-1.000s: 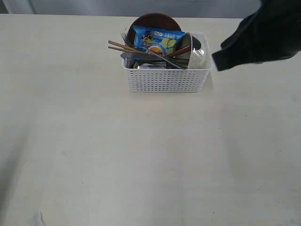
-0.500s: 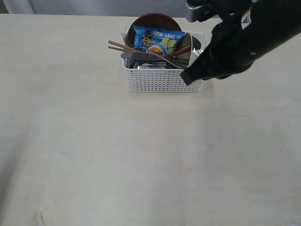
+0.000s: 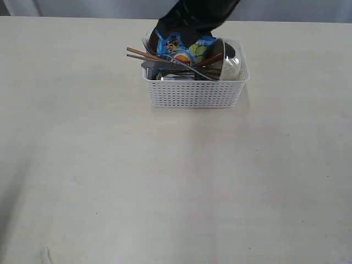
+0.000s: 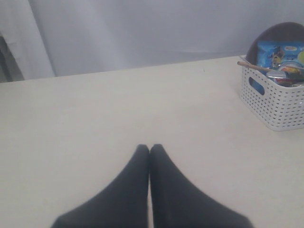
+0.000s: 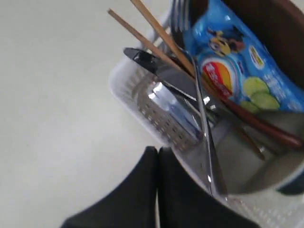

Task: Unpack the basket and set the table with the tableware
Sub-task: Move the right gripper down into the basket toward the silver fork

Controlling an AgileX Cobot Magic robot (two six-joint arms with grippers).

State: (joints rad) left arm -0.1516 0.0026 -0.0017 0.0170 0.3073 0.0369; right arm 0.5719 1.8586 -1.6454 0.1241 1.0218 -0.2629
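Observation:
The white basket point(image 3: 192, 93) stands at the table's point(image 3: 165, 181) far middle, packed with tableware. Wooden chopsticks point(image 3: 140, 55) stick out on its left, beside a steel knife point(image 3: 159, 66) and a reddish spoon point(image 3: 212, 59). A clear bowl point(image 3: 234, 66) sits at its right end. My right arm point(image 3: 192, 16) hangs blurred over the basket's back, covering most of the dark plate. In the right wrist view my right gripper point(image 5: 158, 151) is shut and empty beside the basket wall point(image 5: 142, 111), near the fork point(image 5: 178, 19) and knife point(image 5: 166, 71). My left gripper point(image 4: 149, 147) is shut, away from the basket point(image 4: 280, 104).
A blue snack bag point(image 3: 187, 49) leans against the dark plate point(image 5: 275, 28) inside the basket. A pale curtain point(image 4: 142, 33) closes off the table's far side.
My right arm has swept in from the right of the basket, passed across its right end, and now hangs over its back. Nothing in the basket has shifted.

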